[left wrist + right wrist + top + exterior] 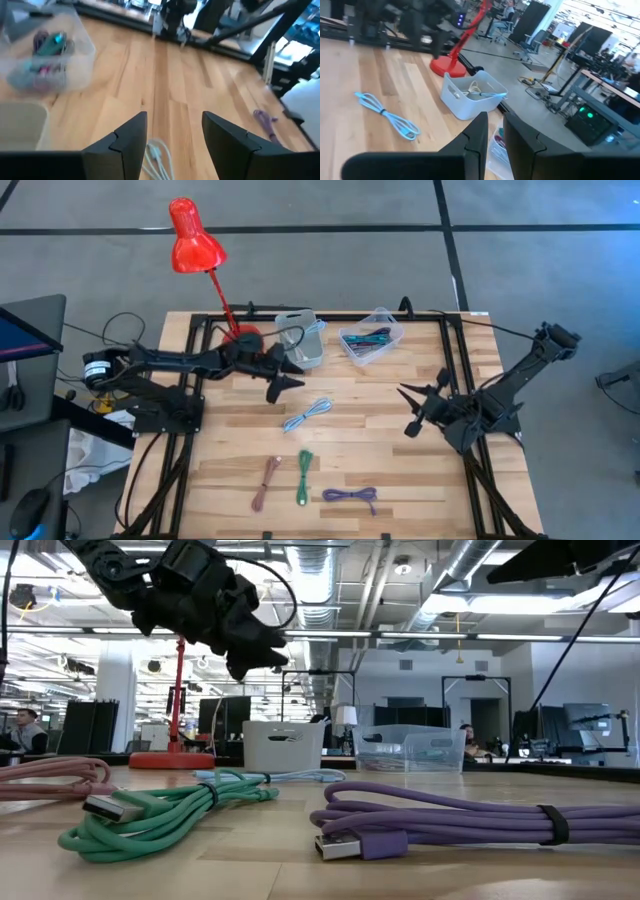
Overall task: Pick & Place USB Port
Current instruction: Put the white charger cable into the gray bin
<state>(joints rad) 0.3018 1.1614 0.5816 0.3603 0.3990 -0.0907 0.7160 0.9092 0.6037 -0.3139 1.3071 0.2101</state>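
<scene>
Left end effector hovers partly open above the coiled light-blue USB cable; descending off-centre, it could nudge the coil aside.

Four loose cables, two bins, one red lamp

Left gripper: two dark fingers spread apart, above the wooden table.
Pale blue cable: on the table, between the fingers.
Clear box: holds coloured cables.
White bin: near the clear box.
Purple cable: well apart, near the table edge.
</scene>
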